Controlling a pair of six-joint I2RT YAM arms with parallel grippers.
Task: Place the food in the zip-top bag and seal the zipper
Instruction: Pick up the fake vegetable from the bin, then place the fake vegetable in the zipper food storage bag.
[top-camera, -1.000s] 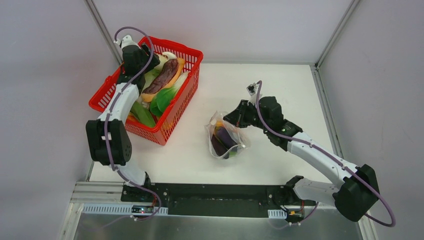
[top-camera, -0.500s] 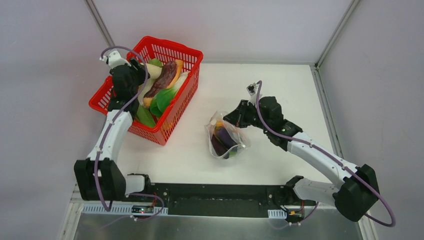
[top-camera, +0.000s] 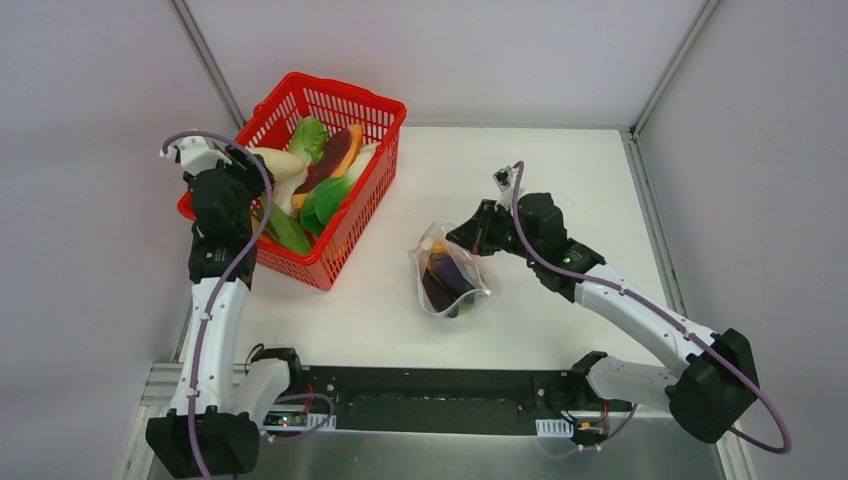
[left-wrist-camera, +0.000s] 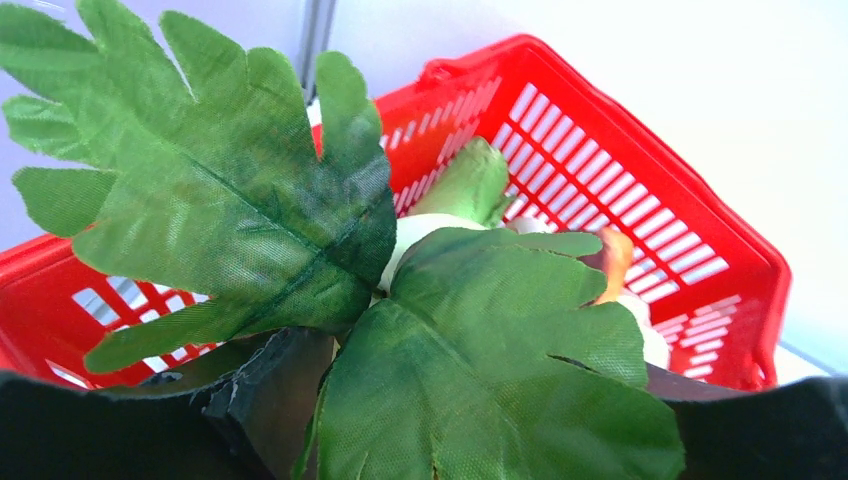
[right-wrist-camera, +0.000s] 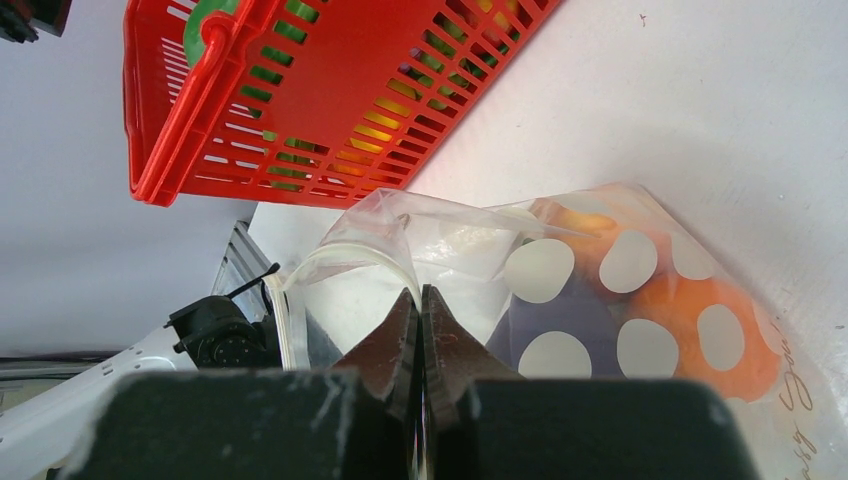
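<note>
Pinching zip-top bag (right-wrist-camera: 600, 300): right end effector (right-wrist-camera: 420, 296)

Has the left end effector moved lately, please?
Yes. The left end effector, holding the leafy white toy radish, has drawn back from the red plastic mesh basket's far corner to its left rim.

Red mesh basket (top-camera: 352, 212), green leaves (left-wrist-camera: 480, 340), white-dotted clear bag (right-wrist-camera: 660, 300)

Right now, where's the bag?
Top view: the bag lies mid-table, right of the red basket, its far edge pinched by the right gripper.
</note>
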